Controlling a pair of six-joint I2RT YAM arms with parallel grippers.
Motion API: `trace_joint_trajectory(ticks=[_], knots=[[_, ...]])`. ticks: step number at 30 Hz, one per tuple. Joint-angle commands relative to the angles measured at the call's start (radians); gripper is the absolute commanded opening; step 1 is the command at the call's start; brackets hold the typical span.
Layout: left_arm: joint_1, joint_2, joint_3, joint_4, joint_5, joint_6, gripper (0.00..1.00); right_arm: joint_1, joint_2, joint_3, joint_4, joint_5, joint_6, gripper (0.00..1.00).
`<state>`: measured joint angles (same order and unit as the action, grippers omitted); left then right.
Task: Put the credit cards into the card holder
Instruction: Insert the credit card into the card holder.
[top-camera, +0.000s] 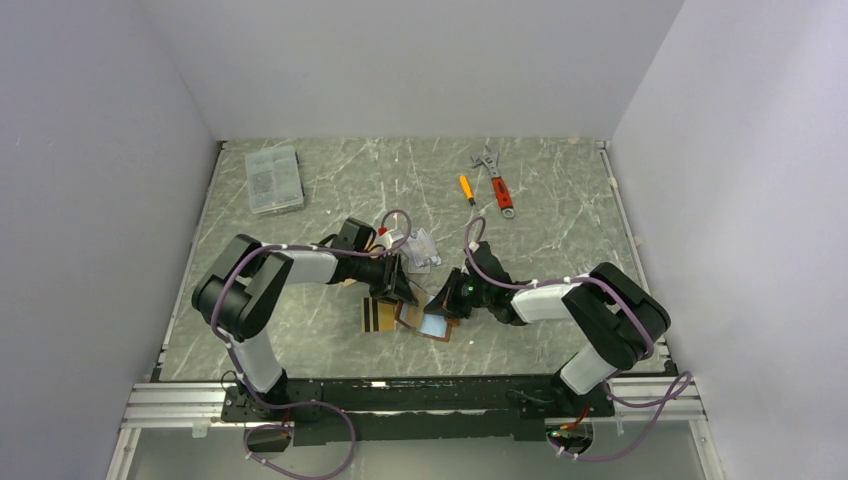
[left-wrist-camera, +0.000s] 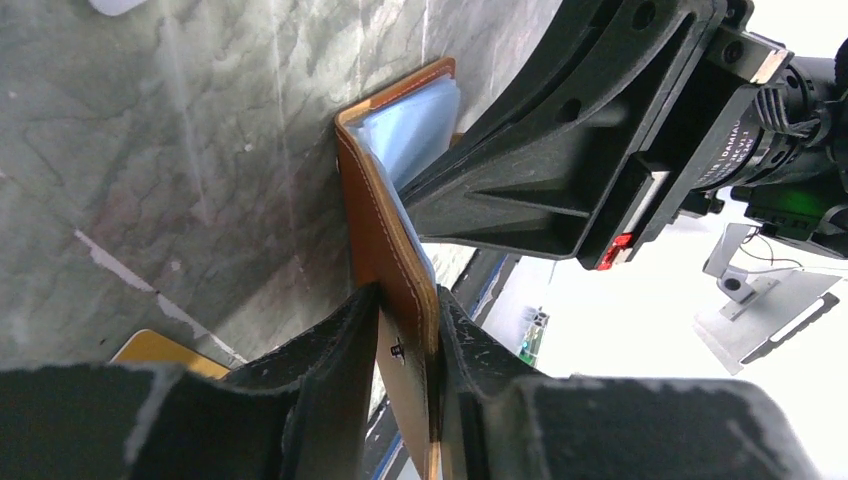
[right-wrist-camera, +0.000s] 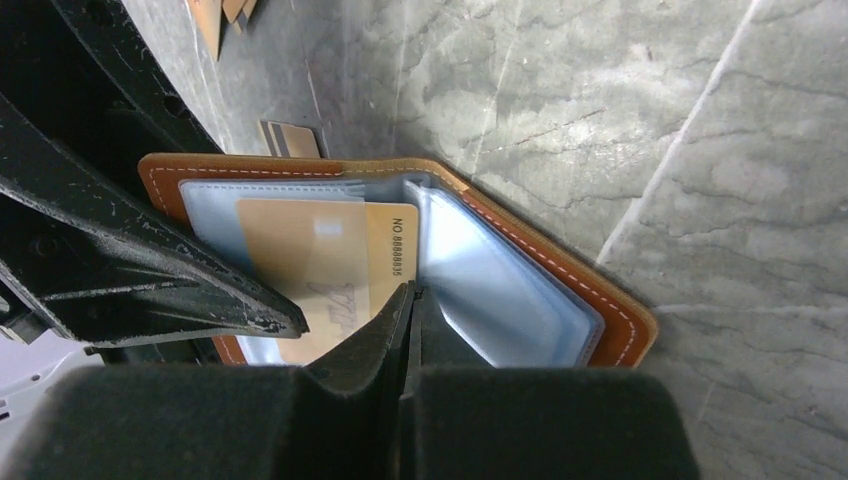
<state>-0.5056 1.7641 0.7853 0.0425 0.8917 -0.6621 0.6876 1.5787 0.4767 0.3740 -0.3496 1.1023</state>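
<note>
**Entry 1: left gripper** (left-wrist-camera: 408, 322). The fingers straddle the raised leather cover of the card holder (left-wrist-camera: 372, 205), one on each face. Whether they pinch it or only flank it cannot be told.

**Entry 2: right gripper** (right-wrist-camera: 410, 300). It is clenched, fingertips together, with nothing visible between them. The tip sits in the fold of the open holder, against the inner edge of the gold card (right-wrist-camera: 315, 255).

**Entry 3: position.** The holder rests on the marbled table (top-camera: 560, 220), front middle, between the two grippers. One half is tilted up and the other lies flat.

**Entry 4: hazards (judged).**
- If the left fingers let the cover go, that half is likely to drop or fold over the right fingertips and shut the sleeve mouth.
- A push that is off the card's line could buckle the card, or slide the whole holder across the smooth table.
- The closed tip could snag the clear sleeve and crease it.

**Entry 5: containers and contents.**
- Card holder: it has clear plastic sleeves. The gold numbered card is in the half beside the left finger, and how deep it sits cannot be told. The facing sleeve appears empty.
- On the table outside it: the striped card (top-camera: 378, 315) lies just beside the holder. The orange-gold cards (right-wrist-camera: 222, 15) are farther off.
- Clear plastic box (top-camera: 273, 180): back left, lid on, contents indistinct.
</note>
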Motion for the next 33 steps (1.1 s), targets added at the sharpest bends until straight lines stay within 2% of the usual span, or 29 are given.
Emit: trace_joint_trajectory(ticks=[1,9,14,22,27,33], knots=[[-0.017,-0.013,0.043,-0.019,0.009,0.03,0.32,0.011,-0.04,0.046,-0.009,0.009,-0.005,0.0],[-0.019,-0.015,0.051,-0.04,-0.011,0.05,0.32,0.033,-0.021,0.087,-0.01,-0.003,0.007,0.0],[-0.017,-0.025,0.104,-0.231,-0.164,0.166,0.27,0.023,-0.045,0.048,-0.027,0.016,0.016,0.0],[-0.003,-0.042,0.126,-0.271,-0.205,0.202,0.29,0.011,-0.053,0.009,-0.043,0.015,0.021,0.0],[0.016,-0.092,0.152,-0.331,-0.242,0.266,0.33,0.009,-0.001,0.023,-0.029,-0.009,0.016,0.13],[0.026,-0.094,0.138,-0.343,-0.274,0.275,0.32,0.01,-0.013,0.032,-0.043,0.001,0.009,0.21]])
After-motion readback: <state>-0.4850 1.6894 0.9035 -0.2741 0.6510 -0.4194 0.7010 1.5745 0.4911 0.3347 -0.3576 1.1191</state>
